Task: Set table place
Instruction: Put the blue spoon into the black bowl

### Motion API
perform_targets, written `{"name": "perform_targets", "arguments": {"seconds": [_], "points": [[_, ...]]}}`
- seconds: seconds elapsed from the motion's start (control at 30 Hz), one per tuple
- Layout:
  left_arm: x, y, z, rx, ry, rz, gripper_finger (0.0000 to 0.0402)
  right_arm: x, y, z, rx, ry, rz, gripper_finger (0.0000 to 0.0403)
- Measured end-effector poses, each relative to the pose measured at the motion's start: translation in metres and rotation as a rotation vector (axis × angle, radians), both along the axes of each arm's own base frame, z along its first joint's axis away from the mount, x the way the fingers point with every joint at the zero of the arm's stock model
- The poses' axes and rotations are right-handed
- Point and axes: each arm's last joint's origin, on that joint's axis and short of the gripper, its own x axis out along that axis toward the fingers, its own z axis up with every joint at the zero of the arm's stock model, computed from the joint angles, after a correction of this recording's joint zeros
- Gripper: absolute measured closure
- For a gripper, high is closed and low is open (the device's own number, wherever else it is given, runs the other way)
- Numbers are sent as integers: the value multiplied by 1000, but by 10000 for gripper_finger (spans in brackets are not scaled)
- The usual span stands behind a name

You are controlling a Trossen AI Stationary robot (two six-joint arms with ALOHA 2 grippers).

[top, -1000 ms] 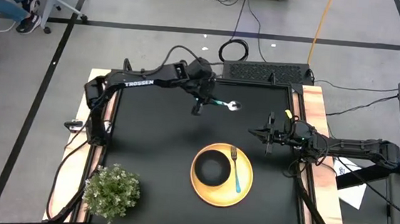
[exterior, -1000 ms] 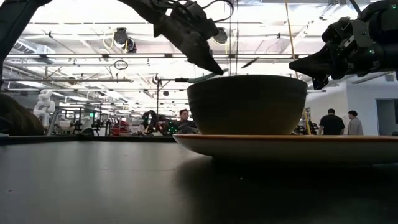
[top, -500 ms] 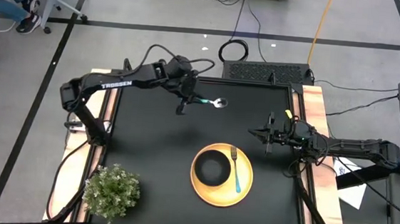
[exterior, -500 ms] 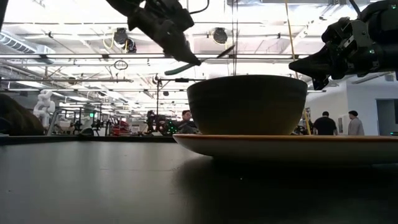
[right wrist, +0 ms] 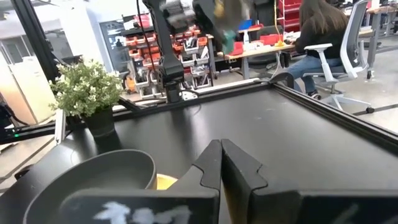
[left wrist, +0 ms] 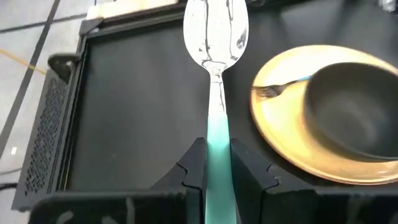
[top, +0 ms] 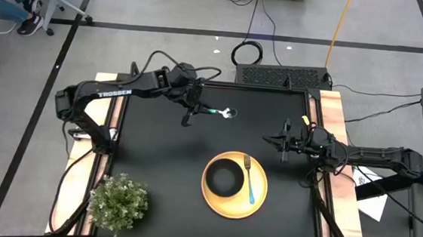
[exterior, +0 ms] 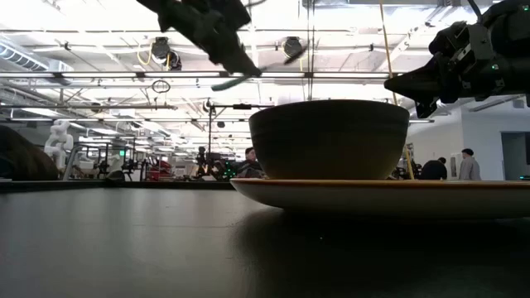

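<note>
A round yellow plate (top: 259,199) lies on the black table (top: 156,152), with a black bowl (top: 223,177) on its left half and a teal-handled fork (top: 250,180) on its right half. My left gripper (top: 195,109) is above the table's far middle, shut on a teal-handled spoon (top: 220,112), which also shows in the left wrist view (left wrist: 216,74). My right gripper (top: 269,140) is shut and empty, above the table right of the plate's far side. My left gripper pinches the spoon's teal handle (left wrist: 217,152) between its two fingers. The fingers lie along the spoon, which sticks out ahead of them toward the table's right. The spoon is lifted clear of the table, its bowl end (top: 228,113) free.
A green bushy potted plant (top: 119,200) stands at the table's near left corner. Light wooden strips (top: 336,166) run along the table's left and right sides. A black mesh panel (top: 283,76) lies beyond the far edge. People stand in the room behind.
My left gripper has carried the spoon toward the table's left edge and upward, still shut on its handle. The spoon's bowl end has tipped up somewhat. My right arm has kept still.
</note>
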Motion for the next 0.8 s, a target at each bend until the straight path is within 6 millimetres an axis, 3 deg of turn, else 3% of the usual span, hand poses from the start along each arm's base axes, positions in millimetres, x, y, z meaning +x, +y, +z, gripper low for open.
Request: {"name": "perform_targets", "arguments": {"seconds": [0.17,0.33,0.6,0.8], "points": [[-17,-5,27,44,-81,4,353,0,0,-1,3,14,0,403],[-34,-5,40,68,-97,20,353,0,0,-2,4,18,0,403],[-70,3,26,59,-61,140,353,0,0,-2,22,16,0,403],[-98,-12,18,27,-196,126,353,0,0,-2,19,16,0,403]]}}
